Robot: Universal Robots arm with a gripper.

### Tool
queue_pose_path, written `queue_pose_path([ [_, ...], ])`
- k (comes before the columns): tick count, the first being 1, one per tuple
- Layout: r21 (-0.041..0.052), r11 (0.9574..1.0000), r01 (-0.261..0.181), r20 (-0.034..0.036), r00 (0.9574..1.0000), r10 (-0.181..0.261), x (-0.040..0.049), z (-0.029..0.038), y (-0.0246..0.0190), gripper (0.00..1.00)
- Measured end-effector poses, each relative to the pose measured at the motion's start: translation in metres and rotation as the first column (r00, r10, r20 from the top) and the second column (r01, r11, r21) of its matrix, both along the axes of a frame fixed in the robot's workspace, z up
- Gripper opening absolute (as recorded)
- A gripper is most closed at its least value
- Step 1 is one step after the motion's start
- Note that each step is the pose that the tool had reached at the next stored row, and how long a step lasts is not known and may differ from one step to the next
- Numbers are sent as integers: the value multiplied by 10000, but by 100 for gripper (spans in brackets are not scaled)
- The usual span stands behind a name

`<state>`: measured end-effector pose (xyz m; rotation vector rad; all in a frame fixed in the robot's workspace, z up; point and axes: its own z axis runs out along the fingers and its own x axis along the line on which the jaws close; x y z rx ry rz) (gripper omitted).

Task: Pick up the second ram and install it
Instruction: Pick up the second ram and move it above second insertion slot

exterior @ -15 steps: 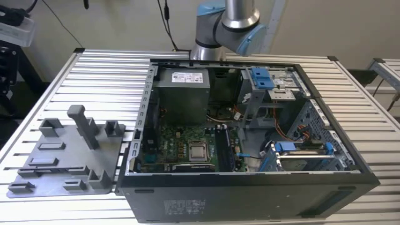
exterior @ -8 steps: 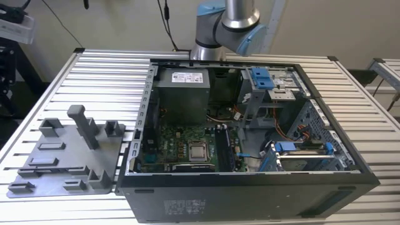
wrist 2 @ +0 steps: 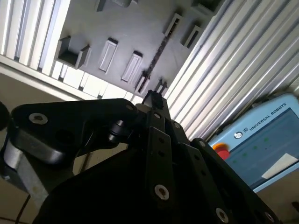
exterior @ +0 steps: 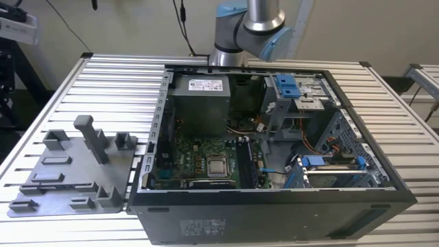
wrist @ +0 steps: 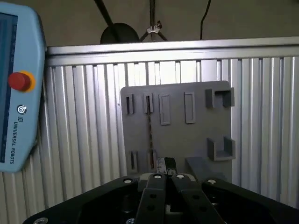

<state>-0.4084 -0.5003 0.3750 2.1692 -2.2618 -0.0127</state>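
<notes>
The gripper is clenched: in the first wrist view its two dark tips sit together with nothing between them, and the black linkage bars behind them draw to a point. In the second wrist view the gripper reads as one narrow black stack ending in a small tip.

The second ram is not in the gripper. It stands on edge as a thin dark strip on the grey fixture plate, out beyond the gripper's tips and apart from them. It runs straight away from the tips, with one end in a slotted holder on the near side of the plate and the other end in a matching holder on the far side. In the second wrist view the second ram shows as the same dark line stretching away from the tip across the plate.

The plate lies on the ribbed metal table. A pale blue teach pendant with a red button hangs to one side of the gripper.

In the exterior view the open computer case sits on the table beside the plate, and the arm rises behind the case
</notes>
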Motion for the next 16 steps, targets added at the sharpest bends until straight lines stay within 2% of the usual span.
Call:
queue_pose_path([
  [10, -15, 9984, -568, -2, 9984, 568, 10, 0, 0, 11],
  [16, -15, 9975, -706, -2, 9975, 706, 11, 0, 0, 11],
])
